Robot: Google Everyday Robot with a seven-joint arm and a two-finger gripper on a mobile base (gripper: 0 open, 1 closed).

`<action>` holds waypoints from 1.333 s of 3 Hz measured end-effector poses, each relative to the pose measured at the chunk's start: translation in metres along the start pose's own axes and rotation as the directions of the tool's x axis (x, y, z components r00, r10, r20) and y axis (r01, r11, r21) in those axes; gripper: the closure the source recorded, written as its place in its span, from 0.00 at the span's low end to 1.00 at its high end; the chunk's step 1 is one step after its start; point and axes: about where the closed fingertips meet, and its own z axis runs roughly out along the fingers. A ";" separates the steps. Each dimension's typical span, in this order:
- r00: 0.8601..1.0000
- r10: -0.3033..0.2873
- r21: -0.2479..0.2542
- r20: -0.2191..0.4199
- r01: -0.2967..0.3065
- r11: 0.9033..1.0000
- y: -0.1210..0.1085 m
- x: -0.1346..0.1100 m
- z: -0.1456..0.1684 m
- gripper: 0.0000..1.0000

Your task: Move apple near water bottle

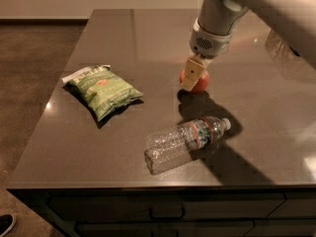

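Observation:
The orange-red apple (pixel 203 81) is at the middle right of the dark tabletop. My gripper (pixel 195 83) comes down from the upper right and its fingers straddle the apple, closed on it; one tan finger (pixel 191 77) covers the apple's front left. The clear crinkled water bottle (pixel 186 138) lies on its side in front of the apple, white cap pointing right, a short gap away. I cannot tell whether the apple rests on the table or is just off it.
A green chip bag (pixel 104 88) lies at the left of the table (pixel 74 147). The table's front edge runs just below the bottle, with drawers (pixel 163 212) beneath. Floor lies to the left.

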 end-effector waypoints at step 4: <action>0.980 0.198 -0.021 -0.012 -0.199 0.980 0.102 0.006 -0.031 1.00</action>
